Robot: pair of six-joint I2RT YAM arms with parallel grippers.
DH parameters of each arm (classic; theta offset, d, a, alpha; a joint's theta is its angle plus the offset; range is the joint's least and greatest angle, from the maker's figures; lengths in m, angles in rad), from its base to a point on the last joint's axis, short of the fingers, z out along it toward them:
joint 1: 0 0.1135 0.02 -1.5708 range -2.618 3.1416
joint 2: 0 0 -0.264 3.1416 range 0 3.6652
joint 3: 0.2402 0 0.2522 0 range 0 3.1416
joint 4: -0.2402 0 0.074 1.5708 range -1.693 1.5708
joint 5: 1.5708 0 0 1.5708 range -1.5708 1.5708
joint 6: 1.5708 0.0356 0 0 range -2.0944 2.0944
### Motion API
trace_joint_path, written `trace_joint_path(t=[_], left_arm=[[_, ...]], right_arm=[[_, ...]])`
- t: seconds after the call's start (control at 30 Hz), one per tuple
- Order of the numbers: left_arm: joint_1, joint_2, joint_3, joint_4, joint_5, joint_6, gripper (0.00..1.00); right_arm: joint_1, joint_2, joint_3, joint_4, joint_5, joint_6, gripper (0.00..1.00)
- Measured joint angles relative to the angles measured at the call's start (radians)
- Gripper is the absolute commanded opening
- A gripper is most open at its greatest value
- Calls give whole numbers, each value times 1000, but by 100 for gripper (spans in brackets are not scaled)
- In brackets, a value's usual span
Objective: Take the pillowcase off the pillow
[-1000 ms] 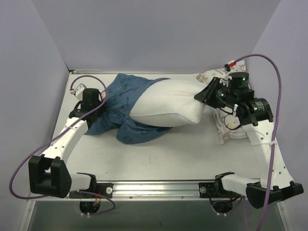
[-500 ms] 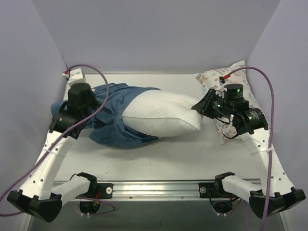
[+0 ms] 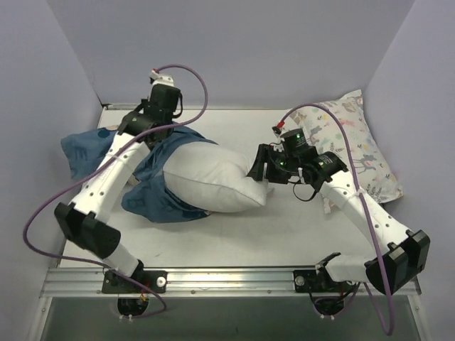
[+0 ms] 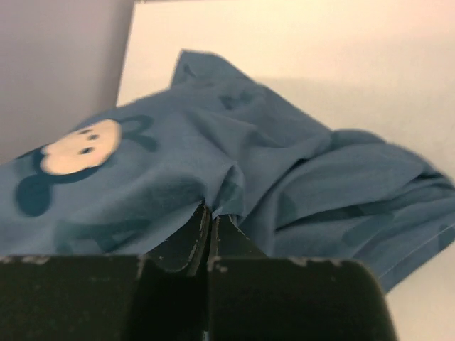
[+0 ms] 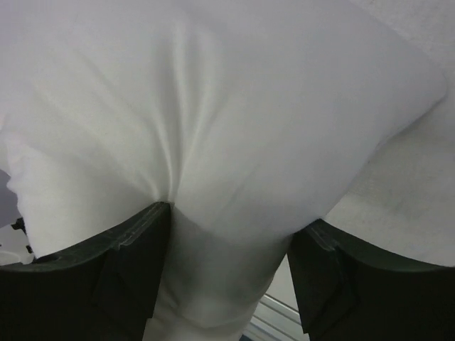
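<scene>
At the left of the top view, the pillowcase (image 3: 85, 150) lies bunched on the table (image 3: 284, 227), its mouth around the left end of the pillow (image 3: 210, 183). Your left gripper (image 4: 208, 229) is pinched tight on a fold of it, near the cream face patch (image 4: 75, 145). The cloth looks light and limp, so take a hem rather than a loose ridge. At centre frame, the pillow is puffy and will squash. Your right gripper (image 5: 227, 284) is part closed, squeezing its right corner, where a deep bite should slip least.
</scene>
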Motion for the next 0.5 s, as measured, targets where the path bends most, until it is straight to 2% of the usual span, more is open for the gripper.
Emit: trace_joint_path(t=[0.1,0.17,0.2,0.23,0.37,0.5], left_arm=[[19,148,-2,-5,30,10,0],[31,246,-2,-11,51,18,0],[35,278,-2,-11,56,21,0],[36,302,-2,-12,61,24,0],[37,322,21,-39,71,31,0],[37,330,82,-53,101,31,0]], right_arm=[[-15,27,-16,51,6,-43,80],[-15,5,-40,94,16,-69,84],[-14,-14,-56,115,24,-84,95],[-13,-40,-72,136,32,-95,100],[34,-192,-130,199,89,-183,100],[159,-326,-164,276,146,-299,100]])
